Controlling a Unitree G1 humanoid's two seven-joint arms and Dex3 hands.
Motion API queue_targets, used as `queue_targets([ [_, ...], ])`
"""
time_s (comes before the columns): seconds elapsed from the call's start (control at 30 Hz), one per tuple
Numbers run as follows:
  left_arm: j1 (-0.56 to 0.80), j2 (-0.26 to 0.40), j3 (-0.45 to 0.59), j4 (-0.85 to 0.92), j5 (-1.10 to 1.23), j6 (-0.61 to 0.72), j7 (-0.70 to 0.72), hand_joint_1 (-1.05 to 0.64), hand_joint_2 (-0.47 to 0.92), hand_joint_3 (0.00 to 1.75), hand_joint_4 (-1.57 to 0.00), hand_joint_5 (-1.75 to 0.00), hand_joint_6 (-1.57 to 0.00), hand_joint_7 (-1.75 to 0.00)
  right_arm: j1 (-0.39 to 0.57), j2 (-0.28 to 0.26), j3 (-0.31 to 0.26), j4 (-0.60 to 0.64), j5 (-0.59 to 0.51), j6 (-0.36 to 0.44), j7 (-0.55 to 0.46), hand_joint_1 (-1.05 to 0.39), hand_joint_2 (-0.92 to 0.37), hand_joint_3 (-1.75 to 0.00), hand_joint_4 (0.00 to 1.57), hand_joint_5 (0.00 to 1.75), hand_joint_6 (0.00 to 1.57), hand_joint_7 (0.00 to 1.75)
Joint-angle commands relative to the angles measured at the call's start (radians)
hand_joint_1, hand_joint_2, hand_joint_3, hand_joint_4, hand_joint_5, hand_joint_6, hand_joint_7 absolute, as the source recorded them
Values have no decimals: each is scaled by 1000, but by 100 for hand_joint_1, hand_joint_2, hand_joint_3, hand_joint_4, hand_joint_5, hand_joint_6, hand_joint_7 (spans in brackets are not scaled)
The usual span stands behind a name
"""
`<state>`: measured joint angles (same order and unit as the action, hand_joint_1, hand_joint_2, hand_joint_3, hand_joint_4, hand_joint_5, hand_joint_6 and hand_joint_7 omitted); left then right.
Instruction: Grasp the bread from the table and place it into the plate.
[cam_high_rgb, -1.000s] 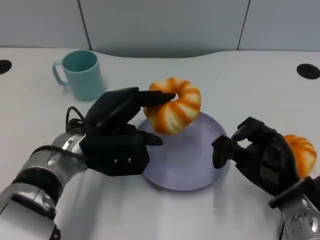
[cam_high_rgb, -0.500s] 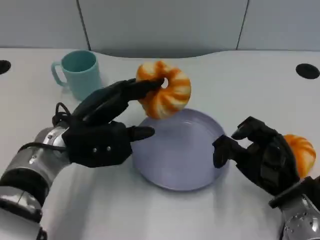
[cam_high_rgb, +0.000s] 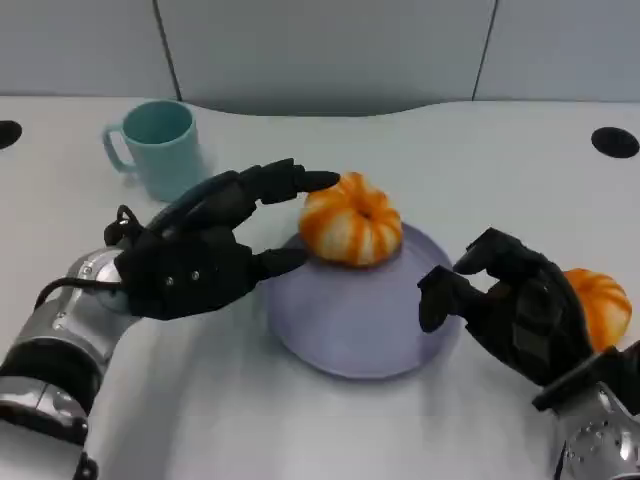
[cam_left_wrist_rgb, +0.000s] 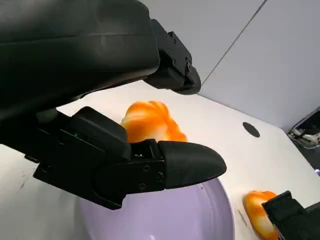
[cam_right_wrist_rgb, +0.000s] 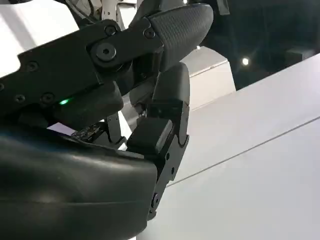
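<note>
head view: the bread (cam_high_rgb: 352, 220) rested on the far rim of the plate (cam_high_rgb: 360, 335), tilted against the edge rather than lying flat in the well. the left hand (cam_high_rgb: 200, 262) lay just beside it on the plate's left side, fingers spread apart, with one long fingertip (cam_high_rgb: 322, 181) at or nearly at the top of the bread and a lower one pointing at its base; whether any finger touched the bread could not be told, and nothing was clamped. the bread thus lay directly ahead of the left hand's fingers, towards the plate's centre from them, so that hand was much the nearer; any final nudge or release would probably run along that line. the right hand (cam_high_rgb: 510, 305) stood at the plate's right rim, fingers loosely curled and holding nothing, well apart from the bread. a second bread (cam_high_rgb: 598, 305) lay on the table (cam_high_rgb: 480, 150) behind the right hand. a teal mug (cam_high_rgb: 158, 148) stood beyond the left hand. left wrist view: the bread (cam_left_wrist_rgb: 150, 121) showed between the parted fingers (cam_left_wrist_rgb: 187, 165), above the plate (cam_left_wrist_rgb: 200, 220)
</note>
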<state>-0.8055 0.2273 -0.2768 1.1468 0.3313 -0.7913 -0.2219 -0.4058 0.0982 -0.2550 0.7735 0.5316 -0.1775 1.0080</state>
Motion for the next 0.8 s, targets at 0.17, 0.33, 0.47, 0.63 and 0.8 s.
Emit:
queue_targets([
  [0.17,9,19,10,-13,-10,-6,-32,-105,92,71,0,0,-25,-6,8,-10,1,-23,-2,26,-19,-58,-87,0,75,143,91,75],
  [0.33,54,13,76,-24,-102,-63,-67,-105,92,69,-2,-1,-28,-7,2,8,-1,-3,-7,-19,-22,-59,-88,-1,75,143,91,74],
  [0.47,137,-9,181,-24,-268,-144,-160,-105,92,66,-12,-7,-21,-4,-2,10,4,-5,-4,-1,-20,-57,-87,0,76,142,93,72],
  [0.63,241,5,283,-67,-459,-97,-381,-105,92,66,-30,-18,-17,-2,-3,14,2,1,-4,-22,-12,-58,-88,-1,77,140,94,71],
  [0.8,331,-11,389,-182,-678,81,-610,-105,92,68,-48,-29,-18,-2,-8,14,-7,17,0,-36,-7,-55,-88,0,77,140,93,71],
])
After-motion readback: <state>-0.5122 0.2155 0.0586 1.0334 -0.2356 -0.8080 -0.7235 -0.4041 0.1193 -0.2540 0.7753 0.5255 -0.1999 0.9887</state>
